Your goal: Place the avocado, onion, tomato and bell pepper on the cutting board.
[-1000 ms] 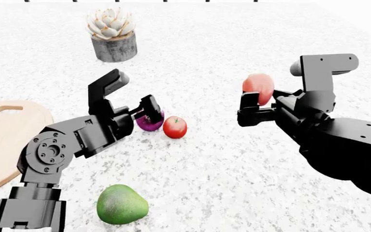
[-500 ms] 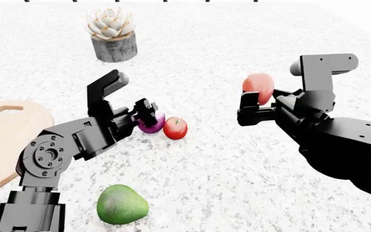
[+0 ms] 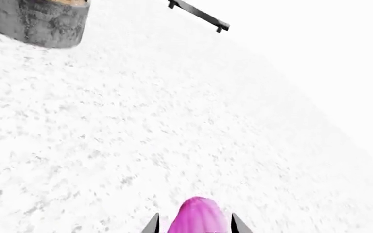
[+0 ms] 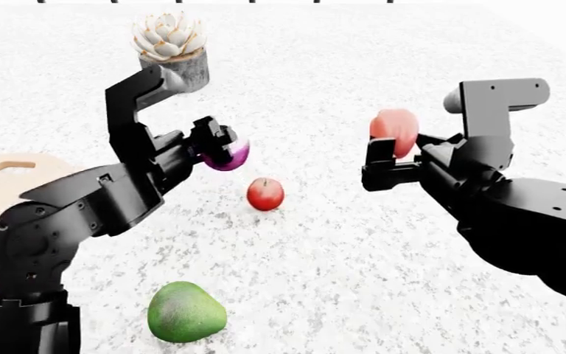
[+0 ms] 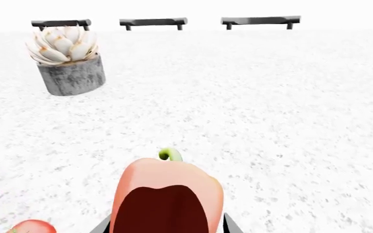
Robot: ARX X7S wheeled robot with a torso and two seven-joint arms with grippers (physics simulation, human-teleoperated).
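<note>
White speckled table [image 4: 362, 243], left end effector [image 4: 214, 147] gripping onion [image 4: 230, 156], right end effector [image 4: 397, 156] gripping bell pepper [image 4: 395, 131]

Matte black blocky arms, round screw-ringed joint, angular camera brackets.

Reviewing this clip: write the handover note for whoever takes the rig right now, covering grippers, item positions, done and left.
Left gripper: shut on the onion, held above the table.
Right gripper: shut on the bell pepper, also held in the air.
Tomato: on the table between the arms.
Avocado: on the table at the near edge of the head view.
Cutting board: at the far left, partly behind the left arm; no food seen on its visible part.
Done: two items grasped, none placed.
Left: all four still need to go on the board.
</note>
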